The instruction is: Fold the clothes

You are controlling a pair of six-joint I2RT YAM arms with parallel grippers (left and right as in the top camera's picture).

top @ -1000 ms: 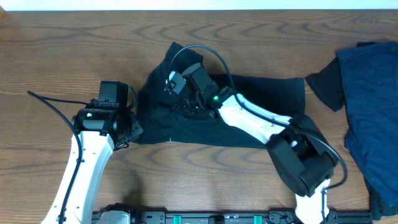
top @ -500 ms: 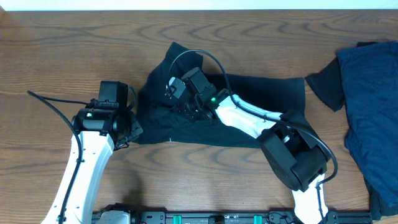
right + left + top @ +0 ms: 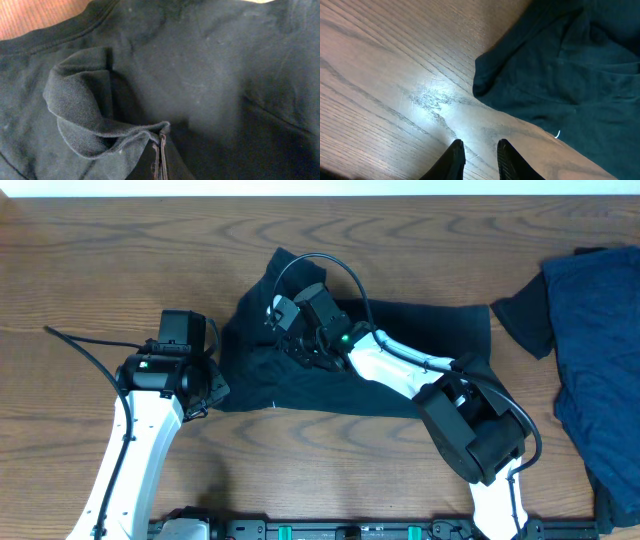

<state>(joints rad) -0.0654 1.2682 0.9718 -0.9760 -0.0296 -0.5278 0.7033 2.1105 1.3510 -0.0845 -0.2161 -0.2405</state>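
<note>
The dark T-shirt (image 3: 425, 345) lies spread across the table's middle, its left part bunched up. My right gripper (image 3: 300, 348) is over that bunched part and is shut on a raised fold of the T-shirt (image 3: 85, 115), pinched at the tips (image 3: 161, 136). The ribbed collar (image 3: 60, 37) runs above the fold. My left gripper (image 3: 214, 388) hovers at the shirt's lower left corner. In the left wrist view its fingers (image 3: 455, 155) stand slightly open over bare wood, with nothing between them, and the T-shirt's edge (image 3: 485, 80) lies just ahead.
A pile of navy-blue clothes (image 3: 595, 360) covers the right end of the table, with a darker piece (image 3: 525, 315) sticking out toward the T-shirt. A black cable (image 3: 80, 345) trails left from the left arm. Wooden tabletop (image 3: 100, 270) surrounds everything.
My right gripper has closed on the fold of the T-shirt, and its arm has shifted a little. The left arm has not moved.
</note>
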